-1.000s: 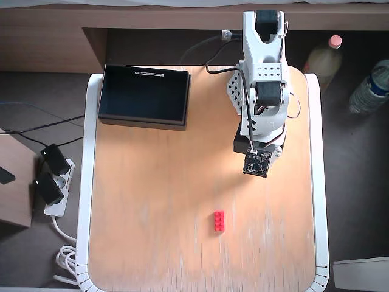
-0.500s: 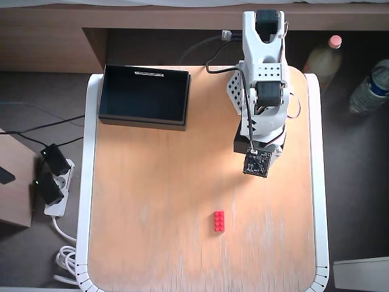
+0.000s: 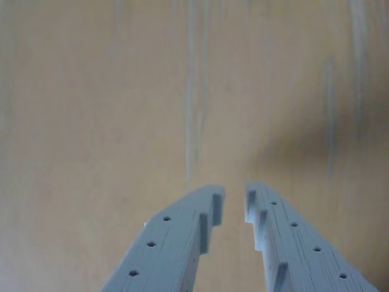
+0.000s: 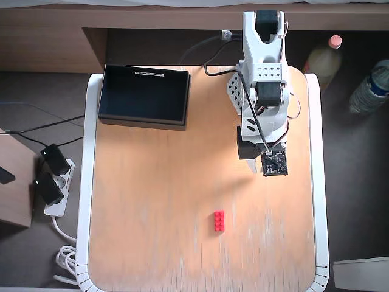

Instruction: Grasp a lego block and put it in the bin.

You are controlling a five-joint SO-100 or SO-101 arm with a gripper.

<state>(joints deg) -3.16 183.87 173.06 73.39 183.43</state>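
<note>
in the overhead view the bin [image 4: 144, 96] sits in the upper left part of the worktop [image 4: 152, 201], its long side running across the frame and a thin white label strip along its upper edge. its inside is dark and nothing can be made out in it. the lego block [image 4: 219, 221] lies by itself on the bare wood in the lower middle of the frame, long side pointing up and down the picture, well apart from the bin and below and to the left of the arm's tip. the white arm [image 4: 262, 79] reaches down from the upper right of the frame, and a small dark circuit board [image 4: 273, 163] at its wrist hides most of what lies under it.

in the wrist view the claw [image 3: 234, 204] comes in from the bottom edge, its two pale blue-grey fingers [image 3: 176, 243] tipped toward each other with only a narrow gap between the tips. it holds nothing; only blurred, streaky wood shows between and beyond them.

at the left edge of the overhead view a white power strip [image 4: 55, 188] with two black plugs lies on the floor, and two bottles [image 4: 371, 85] stand at the upper right.
</note>
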